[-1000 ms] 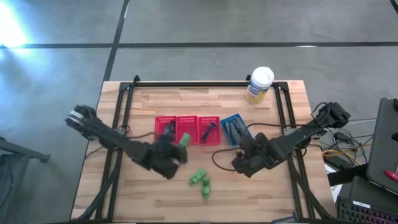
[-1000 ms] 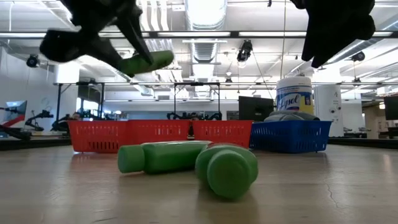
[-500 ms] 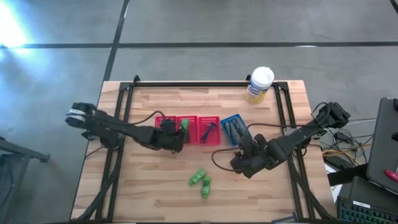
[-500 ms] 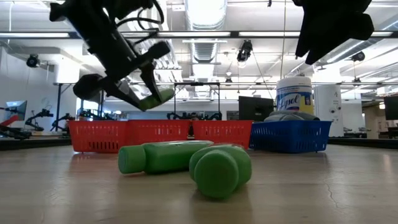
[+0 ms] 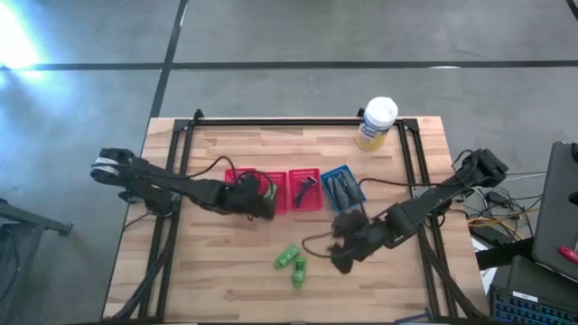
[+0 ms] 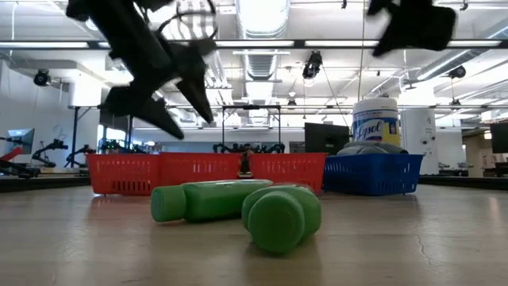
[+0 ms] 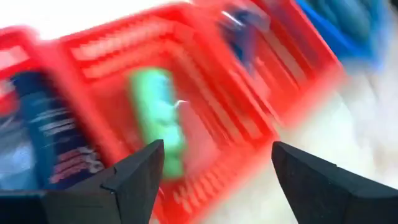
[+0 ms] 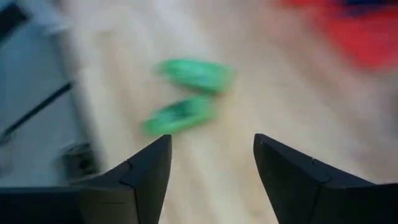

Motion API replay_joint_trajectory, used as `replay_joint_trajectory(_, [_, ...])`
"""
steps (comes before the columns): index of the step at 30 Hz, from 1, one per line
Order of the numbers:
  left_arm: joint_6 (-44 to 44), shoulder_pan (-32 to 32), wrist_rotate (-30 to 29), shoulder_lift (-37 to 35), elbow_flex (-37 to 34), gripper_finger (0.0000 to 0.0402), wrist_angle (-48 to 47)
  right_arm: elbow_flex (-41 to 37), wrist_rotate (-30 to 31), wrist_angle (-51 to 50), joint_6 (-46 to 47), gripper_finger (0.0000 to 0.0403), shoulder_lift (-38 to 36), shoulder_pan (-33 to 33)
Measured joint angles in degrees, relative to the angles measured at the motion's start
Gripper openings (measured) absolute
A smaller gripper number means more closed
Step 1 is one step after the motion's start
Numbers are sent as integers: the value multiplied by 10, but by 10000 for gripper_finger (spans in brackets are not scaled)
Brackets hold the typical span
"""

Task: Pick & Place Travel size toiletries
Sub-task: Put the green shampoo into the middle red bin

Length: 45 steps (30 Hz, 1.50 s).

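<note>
Wooden surface (image 5: pixel 226 271) on a grey floor, centre of the high view. Three red baskets (image 5: pixel 271 188) and a blue basket (image 5: pixel 340 187) stand in a row mid-frame. Left hand (image 5: pixel 259 199) is over the red baskets, fingers spread wide and empty; a green bottle (image 7: pixel 157 118) lies in the red basket below it. Right hand (image 5: pixel 339 253) hovers right of centre, fingers spread, empty. Two green bottles (image 5: pixel 292 264) lie on the surface at lower centre, touching. Yellow canister (image 5: pixel 376 124) stands at the upper right.
</note>
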Motion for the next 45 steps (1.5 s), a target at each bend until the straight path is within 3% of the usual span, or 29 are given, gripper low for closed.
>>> replay_joint_trajectory(2, [100, -16, 65, -14, 3, 299, 2, -9, -39, 74, -48, 227, 20, 0])
replay_joint_trajectory(5, [121, -39, 134, -33, -1, 297, -28, -4, -113, 135, -52, 227, 70, -15])
replay_joint_trajectory(8, [75, -64, 121, -49, -7, 297, -102, 14, -197, 126, 59, 222, 130, -37])
replay_joint_trajectory(10, [63, -83, 81, -60, -17, 296, -139, 31, -216, 127, 126, 220, 167, -41])
replay_joint_trajectory(16, [76, -150, 25, -108, -43, 296, -134, 129, -209, 125, 286, 229, 244, -33])
replay_joint_trajectory(24, [118, -167, 11, -175, -72, 294, -146, 269, -196, -20, 415, 250, 348, -32])
replay_joint_trajectory(29, [130, -170, 8, -226, -95, 294, -149, 376, -195, -106, 446, 270, 428, -32])
replay_joint_trajectory(35, [133, -171, 1, -285, -123, 293, -148, 494, -169, -290, 454, 284, 497, -32])
replay_joint_trajectory(41, [145, -171, 1, -326, -143, 293, -143, 514, -166, -258, 459, 264, 525, -40])
replay_joint_trajectory(45, [158, -171, 1, -343, -143, 293, -142, 514, -166, -269, 424, 225, 529, -40])
